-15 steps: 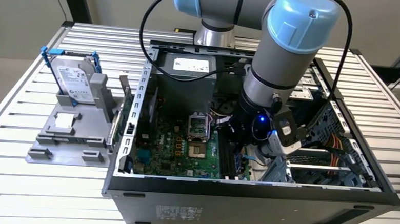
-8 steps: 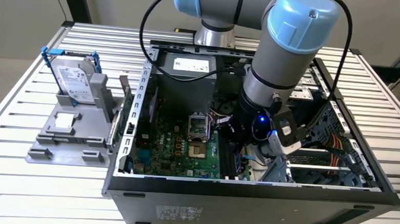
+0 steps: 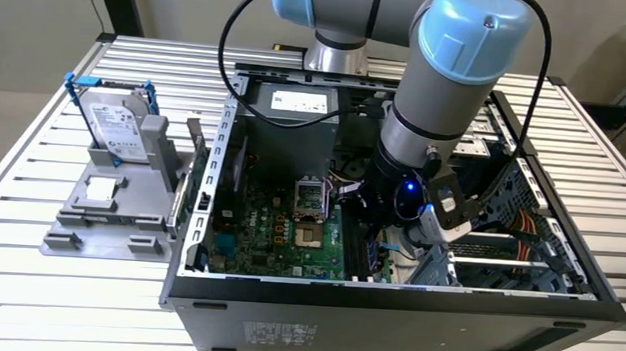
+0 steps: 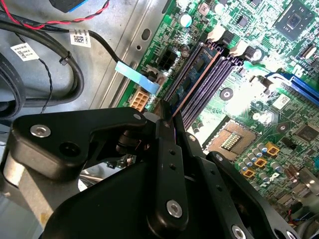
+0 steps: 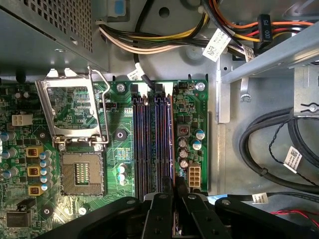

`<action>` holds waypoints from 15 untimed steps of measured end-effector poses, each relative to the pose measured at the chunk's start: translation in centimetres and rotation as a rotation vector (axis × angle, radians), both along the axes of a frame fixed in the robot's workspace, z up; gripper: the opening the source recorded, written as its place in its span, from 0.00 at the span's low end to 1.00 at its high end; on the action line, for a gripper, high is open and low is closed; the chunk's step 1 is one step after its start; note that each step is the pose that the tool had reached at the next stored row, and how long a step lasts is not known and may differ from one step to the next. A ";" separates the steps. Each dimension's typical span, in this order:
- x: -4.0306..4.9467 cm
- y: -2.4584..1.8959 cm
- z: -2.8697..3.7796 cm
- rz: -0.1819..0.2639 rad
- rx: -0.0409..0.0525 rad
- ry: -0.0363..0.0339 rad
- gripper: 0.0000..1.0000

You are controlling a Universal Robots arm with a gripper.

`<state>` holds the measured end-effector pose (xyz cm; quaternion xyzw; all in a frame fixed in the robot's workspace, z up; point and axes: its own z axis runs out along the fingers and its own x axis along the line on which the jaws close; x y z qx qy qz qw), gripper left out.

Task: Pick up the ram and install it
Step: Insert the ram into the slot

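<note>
Black gripper (image 4: 167,112) down inside open PC case (image 3: 392,304), right over long black memory slots (image 5: 152,144) on green motherboard (image 5: 119,104). Fingers (image 5: 180,191) closed on the ram (image 4: 192,82), bluish stick standing on edge, clamped at one end. Ram running lengthwise along the slot row, in or right at the outermost slot, on the side nearest the white connector (image 5: 193,175) and capacitors; seated or just resting, cannot tell. In first wrist view ram seen edge-on as thin line beside slots (image 5: 172,144). Slot latches at far end (image 4: 217,34) white.

Empty CPU socket (image 5: 82,174) with raised metal retention frame (image 5: 75,107) next to slots on the other side. Cable bundle (image 5: 149,42), yellow/black/orange, above board edge near power supply (image 3: 295,102).

Exterior view: arm (image 3: 446,94) reaching down into case from above, wrist with blue light near board. Outside case, toward exterior view's left: grey fixture (image 3: 107,221) on slatted metal table (image 3: 35,153), silver hard drive in blue frame (image 3: 117,125) standing upright in it. Well apart from gripper.
</note>
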<state>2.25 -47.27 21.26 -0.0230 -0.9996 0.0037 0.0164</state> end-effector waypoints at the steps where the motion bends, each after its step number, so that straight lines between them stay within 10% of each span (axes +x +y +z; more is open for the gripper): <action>1: 0.00 0.00 0.00 0.000 0.0000 0.0000 0.00; 15: -0.16 0.00 -0.10 0.000 -0.0002 -0.0024 0.00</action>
